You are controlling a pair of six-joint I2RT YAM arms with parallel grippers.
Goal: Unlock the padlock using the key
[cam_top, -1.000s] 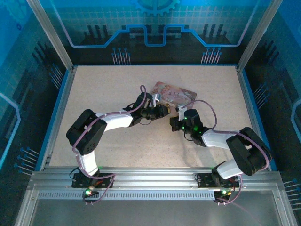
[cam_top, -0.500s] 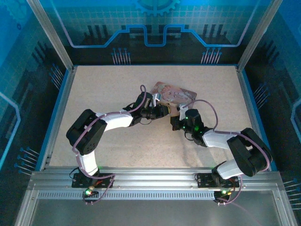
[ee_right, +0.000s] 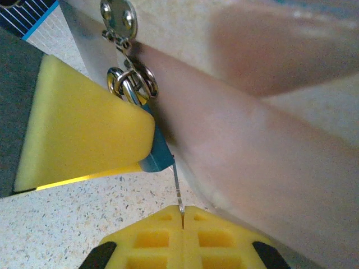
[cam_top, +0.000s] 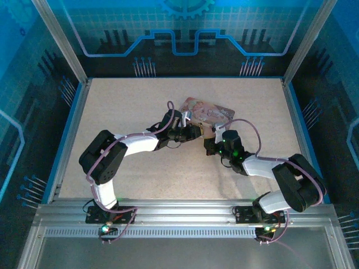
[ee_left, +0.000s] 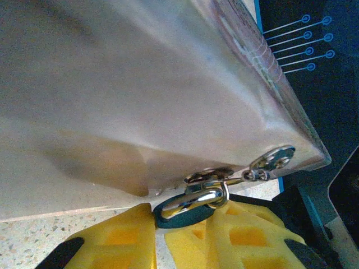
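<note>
Enclosure of blue patterned panels on an aluminium frame (cam_top: 59,42), lit blue and closed on three sides. It surrounds a speckled beige tabletop (cam_top: 129,101) with a blue border, bare apart from the items below.

Left arm (cam_top: 137,144) and right arm (cam_top: 263,165), both reaching inward to meet at the near edge of the pink illustrated rectangular tin (cam_top: 210,109). Over the last second the left arm has not shifted. The right arm has crept a little to the right, taking its wrist further from its partner. This reads as the key being adjusted at the lock; a turn appears not yet begun.

Left tool (ee_left: 160,224), clenched, its yellow pads (ee_left: 112,246) pinching the small padlock of dark bluish body and thin silvery shackle (ee_right: 159,154). The padlock hangs from the silvery hasp (ee_right: 118,17) on the tin's side, well above the tabletop, shackle unopened.

Right tool (ee_right: 183,216), clenched on the tiny thin silvery metal key (ee_right: 176,188). The key runs from the pads up to the padlock's underside. Its tip meets the body; how far it has entered cannot be told.
</note>
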